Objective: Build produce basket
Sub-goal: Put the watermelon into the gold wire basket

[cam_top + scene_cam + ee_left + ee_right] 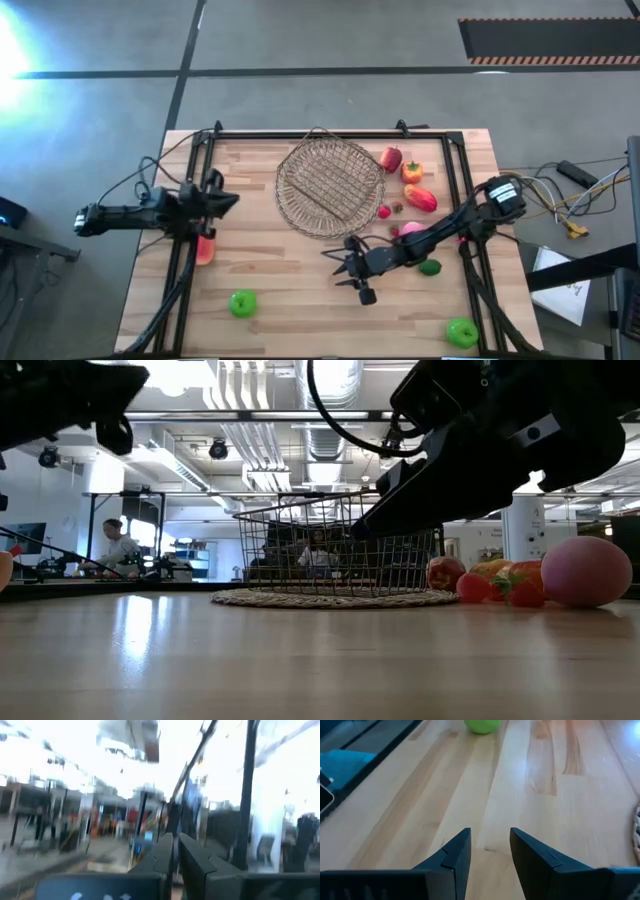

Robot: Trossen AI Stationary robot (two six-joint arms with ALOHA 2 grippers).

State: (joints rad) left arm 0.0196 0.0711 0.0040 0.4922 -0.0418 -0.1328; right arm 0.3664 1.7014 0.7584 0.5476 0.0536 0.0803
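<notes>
A: Right gripper (345, 268)?
B: Low over bare wood just in front of the basket (330, 185), fingers (455, 852) parted a little, nothing between.
A: Left gripper (228, 200)?
B: Raised at the left side, fingers pressed together, empty.
A: Produce?
B: Red, orange and pink pieces (410, 185) bunched right of the basket; green apples (243, 303) near the front edge. Basket on a round woven tray (330, 598), nothing seen inside.

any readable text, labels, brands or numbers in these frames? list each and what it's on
None legible in any view.
White sheet off the table's right edge: dark marks, too small to read.
Label patch on the right arm, low view: too small to read.
Left wrist view: room background blurred, no signs readable.
Basket, produce, tabletop: no print visible.
</notes>
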